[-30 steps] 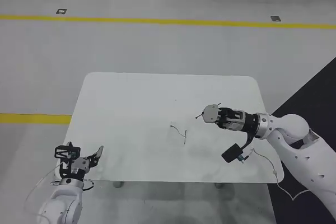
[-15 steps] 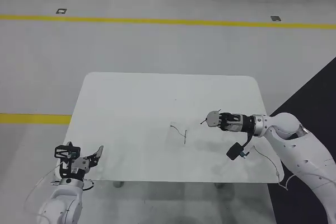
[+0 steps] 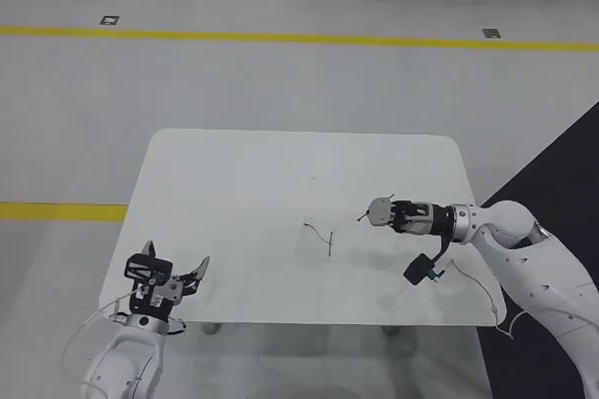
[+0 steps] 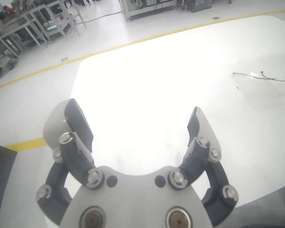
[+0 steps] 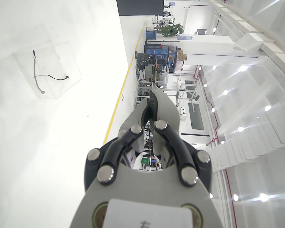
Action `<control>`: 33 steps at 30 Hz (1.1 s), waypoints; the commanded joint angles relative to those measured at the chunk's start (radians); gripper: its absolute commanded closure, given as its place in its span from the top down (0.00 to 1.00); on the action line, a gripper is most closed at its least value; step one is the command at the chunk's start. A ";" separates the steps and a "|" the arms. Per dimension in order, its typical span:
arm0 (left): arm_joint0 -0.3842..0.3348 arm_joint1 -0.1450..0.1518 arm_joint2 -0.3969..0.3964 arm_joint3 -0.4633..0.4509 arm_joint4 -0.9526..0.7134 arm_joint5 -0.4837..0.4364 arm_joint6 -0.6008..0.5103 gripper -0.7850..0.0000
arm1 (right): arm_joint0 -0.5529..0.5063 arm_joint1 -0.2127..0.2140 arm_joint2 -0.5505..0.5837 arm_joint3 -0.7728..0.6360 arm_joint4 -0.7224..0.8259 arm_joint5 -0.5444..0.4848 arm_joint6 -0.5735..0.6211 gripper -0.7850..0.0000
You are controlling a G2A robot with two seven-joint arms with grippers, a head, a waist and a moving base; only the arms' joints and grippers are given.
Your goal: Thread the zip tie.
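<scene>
- White table (image 3: 230,180), workshop floor behind: your zip tie (image 5: 34,69) lies loose at mid-table, unthreaded, so the whole job looks to be ahead.
- Your right gripper (image 5: 153,96) hovers near it, jaws pressed together, apparently empty.
- Your left gripper (image 4: 133,106) sits spread wide at the near corner, well apart from the tie.

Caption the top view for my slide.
Zip ties on table; left gripper open at its corner, right gripper shut nearby.

White arms (image 3: 539,264) carry thin cables (image 3: 474,282), grey screw-studded plates (image 4: 133,198) and black ribbed fingers (image 4: 78,122).
</scene>
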 commanded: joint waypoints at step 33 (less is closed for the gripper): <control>-0.404 -0.069 0.463 0.039 0.358 0.023 -0.061 1.00 | -0.050 0.038 0.130 -0.026 -0.012 -0.013 -0.017 0.00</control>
